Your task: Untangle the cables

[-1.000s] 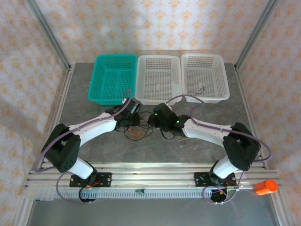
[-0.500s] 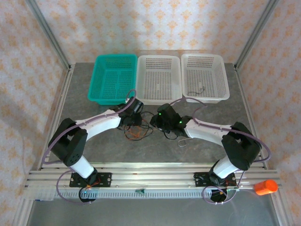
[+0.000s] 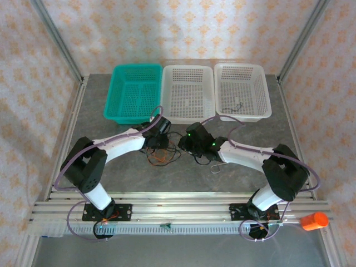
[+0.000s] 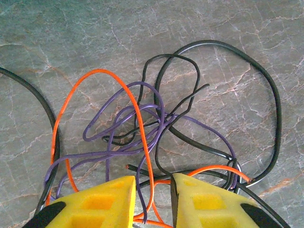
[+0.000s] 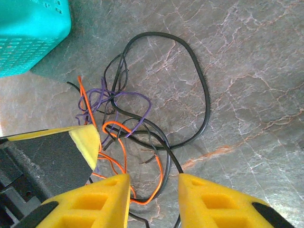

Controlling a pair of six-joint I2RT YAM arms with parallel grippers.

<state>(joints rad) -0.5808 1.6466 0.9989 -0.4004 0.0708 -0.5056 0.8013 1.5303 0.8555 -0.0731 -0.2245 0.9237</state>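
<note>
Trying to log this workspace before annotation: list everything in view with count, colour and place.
table: one, grey marbled, under everything
cables: several in one tangle, black, orange and purple, at its middle
teal basket: one, teal, left end of the far row
white baskets: two, white, middle and right of that row
dark item: one, dark, in the rightmost basket, too small to identify
cylinder: one, orange, near right corner
arms: two, white and black, bases at the near edge
left gripper: one, yellow, open, orange strands between its jaws
right gripper: one, yellow, open, orange and black strands between its jaws
</note>
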